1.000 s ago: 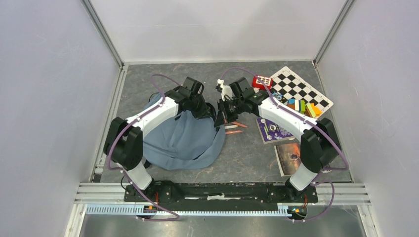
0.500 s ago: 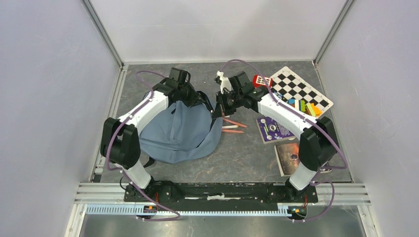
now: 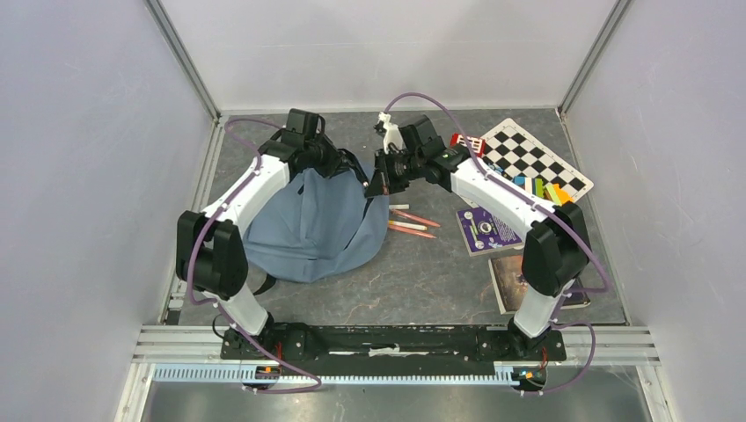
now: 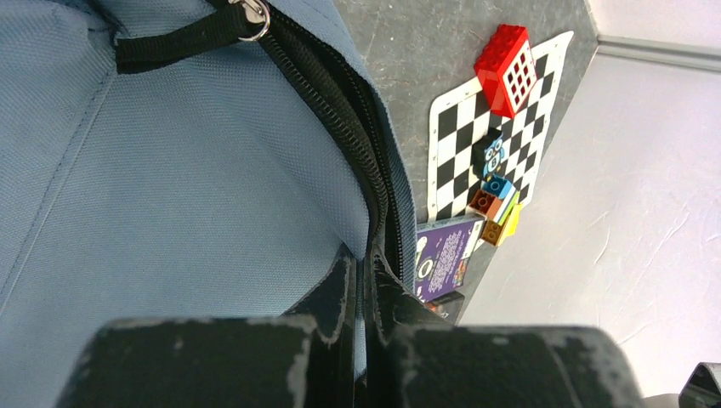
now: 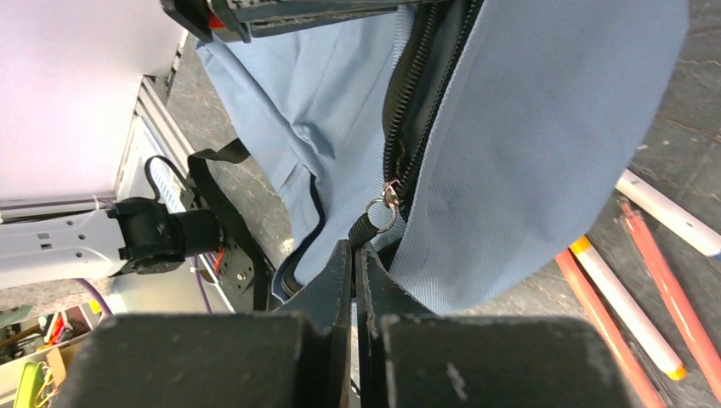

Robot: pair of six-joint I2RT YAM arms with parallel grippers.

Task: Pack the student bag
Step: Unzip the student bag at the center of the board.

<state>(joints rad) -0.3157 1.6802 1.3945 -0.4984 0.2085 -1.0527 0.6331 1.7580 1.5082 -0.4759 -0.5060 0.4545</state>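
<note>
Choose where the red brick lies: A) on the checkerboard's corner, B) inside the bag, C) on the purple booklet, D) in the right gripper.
A: the red brick rests on a corner of the checkerboard, apart from the student bag and the purple booklet.

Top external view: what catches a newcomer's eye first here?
The big blue-grey student bag lies left of centre, pinched at its far zippered edge by the left end effector and right end effector. A checkerboard carrying coloured blocks sits at the far right.
</note>
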